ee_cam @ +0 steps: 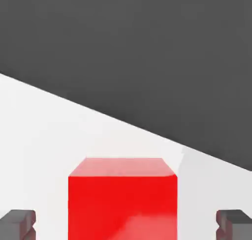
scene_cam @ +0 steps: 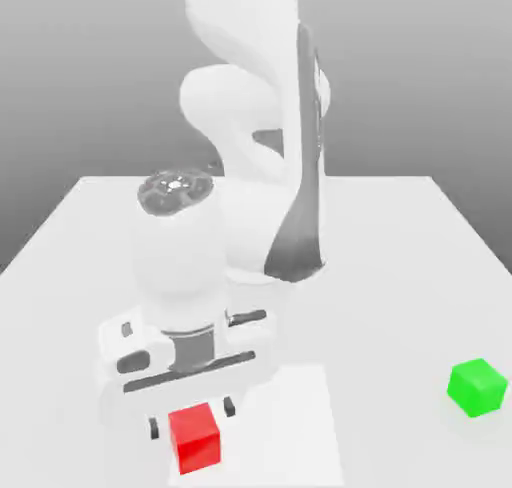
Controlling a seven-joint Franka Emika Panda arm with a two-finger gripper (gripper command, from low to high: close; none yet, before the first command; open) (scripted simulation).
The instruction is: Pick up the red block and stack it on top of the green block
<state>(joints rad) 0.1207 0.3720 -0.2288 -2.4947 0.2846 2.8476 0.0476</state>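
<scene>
A small red block [scene_cam: 195, 437] sits on the white counter [scene_cam: 400, 276], between the spread jaws of the gripper [scene_cam: 191, 421], whose dark fingertips [ee_cam: 17, 224] stand clear on either side. The green block [scene_cam: 477, 386] rests well apart toward the exterior view's right. A plain grey backdrop lies behind.

We see the red block [scene_cam: 194, 438] as a plain matt cube, smooth and unmarked, with a faint pale sheen low on its near face in the hand view. The green block [scene_cam: 477, 386] has the same flat, matt finish. The table [scene_cam: 400, 276] looks smooth, white and dull. The arm [scene_cam: 255, 106] reads as smooth white plastic with soft highlights; its fingertips [ee_cam: 17, 223] look dark grey and ridged.
</scene>
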